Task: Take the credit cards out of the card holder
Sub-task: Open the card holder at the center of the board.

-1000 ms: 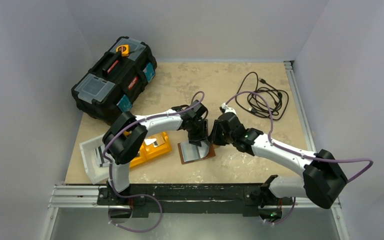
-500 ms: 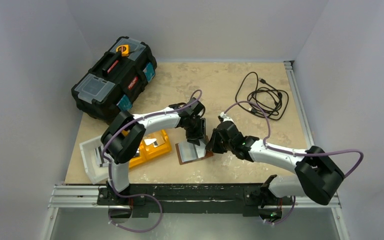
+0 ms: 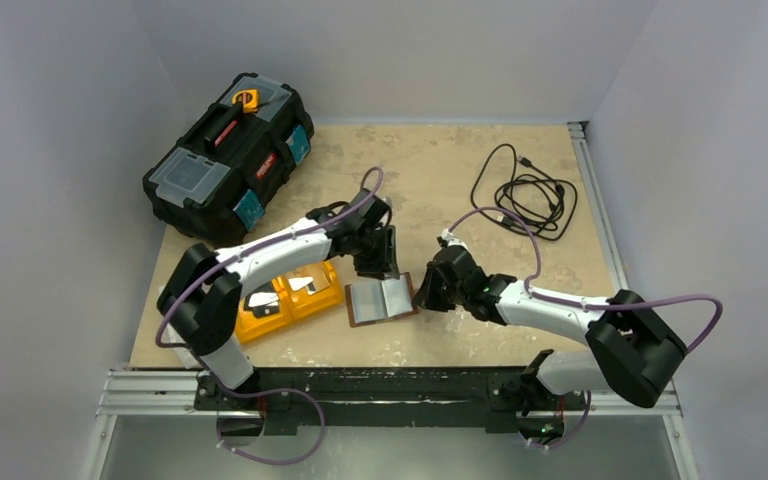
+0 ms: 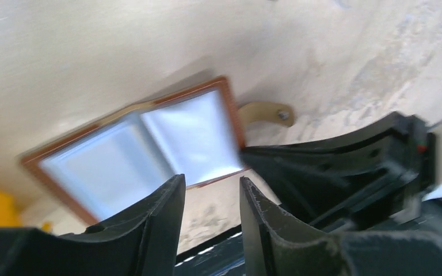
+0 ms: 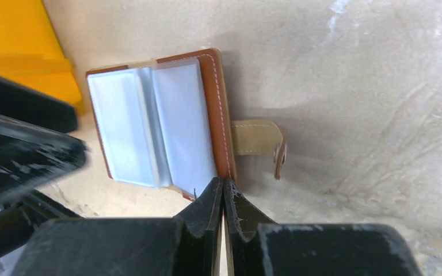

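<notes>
Card holder [image 3: 380,300] lay open and flat on the table [image 3: 440,160] near its front edge, between the two arms, pale grey-blue sleeves facing up inside the brown border. Its snap tab [image 5: 259,141] stuck out flat on the side toward the right arm. Right gripper [image 5: 223,184] sat low at the holder's near corner on the tab side, fingers pressed together with their tips on the brown border; whether any leather was caught between them could not be told. Left gripper [image 4: 210,181] hovered over the holder's far edge, fingers spread part way with nothing between them. Orange tray [image 3: 285,300] lay just beside the holder on the left. Black toolbox [image 3: 228,155] stood at the far left corner, and a coiled black cable [image 3: 525,190] lay far right.
</notes>
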Controlling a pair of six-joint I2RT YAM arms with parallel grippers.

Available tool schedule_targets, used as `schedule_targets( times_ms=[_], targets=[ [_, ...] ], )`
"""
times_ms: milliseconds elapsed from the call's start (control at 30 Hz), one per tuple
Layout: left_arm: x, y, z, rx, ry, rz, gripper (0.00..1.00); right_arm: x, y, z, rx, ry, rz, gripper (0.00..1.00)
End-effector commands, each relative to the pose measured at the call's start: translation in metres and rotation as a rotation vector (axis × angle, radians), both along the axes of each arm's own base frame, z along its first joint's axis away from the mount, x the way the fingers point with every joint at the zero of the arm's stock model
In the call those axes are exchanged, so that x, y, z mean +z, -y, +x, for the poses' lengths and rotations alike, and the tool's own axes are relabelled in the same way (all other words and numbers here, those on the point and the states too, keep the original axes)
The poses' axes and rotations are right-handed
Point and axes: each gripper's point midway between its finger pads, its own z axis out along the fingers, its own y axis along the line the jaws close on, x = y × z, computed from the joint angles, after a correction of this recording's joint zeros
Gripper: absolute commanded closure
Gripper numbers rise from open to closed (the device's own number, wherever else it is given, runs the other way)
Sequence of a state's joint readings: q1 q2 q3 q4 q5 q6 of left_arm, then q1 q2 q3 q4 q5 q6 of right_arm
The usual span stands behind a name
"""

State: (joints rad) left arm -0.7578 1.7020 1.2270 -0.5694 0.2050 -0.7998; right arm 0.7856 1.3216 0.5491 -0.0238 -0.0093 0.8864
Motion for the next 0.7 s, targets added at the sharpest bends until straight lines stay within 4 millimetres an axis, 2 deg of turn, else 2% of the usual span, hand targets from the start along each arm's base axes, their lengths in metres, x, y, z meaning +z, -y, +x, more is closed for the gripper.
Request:
schedule_targets(
  times_ms=[0, 67, 133, 300, 367, 433, 467, 667],
  targets=[
    [-0.008, -0.055, -0.002, 0.067, 0.068, 0.149, 0.63, 0.011, 0.014, 0.004, -0.046, 0.034, -0.046, 0.97],
    [-0.014, -0.067, -0.006, 0.078, 0.068, 0.172, 0.65, 0.027, 0.016, 0.01, -0.049, 0.081, -0.058, 0.96],
    [-0.019, -0.075, -0.008, 0.085, 0.066, 0.191, 0.7, 0.047, 0.011, 0.015, -0.036, 0.118, -0.034, 0.94],
    [-0.031, -0.079, -0.009, 0.093, 0.047, 0.194, 0.78, 0.092, -0.008, 0.021, 0.006, 0.191, 0.018, 0.9],
    [-0.035, -0.077, -0.007, 0.092, 0.041, 0.195, 0.81, 0.103, -0.021, 0.021, 0.034, 0.206, 0.034, 0.89],
    [-0.038, -0.074, -0.006, 0.089, 0.031, 0.196, 0.84, 0.104, -0.033, 0.02, 0.061, 0.2, 0.037, 0.89],
    [-0.043, -0.073, -0.005, 0.09, 0.018, 0.203, 0.87, 0.099, -0.045, 0.018, 0.089, 0.184, 0.046, 0.9],
    [-0.055, -0.075, -0.005, 0.103, -0.004, 0.23, 0.91, 0.091, -0.062, 0.018, 0.13, 0.172, 0.059, 0.9]
  ],
)
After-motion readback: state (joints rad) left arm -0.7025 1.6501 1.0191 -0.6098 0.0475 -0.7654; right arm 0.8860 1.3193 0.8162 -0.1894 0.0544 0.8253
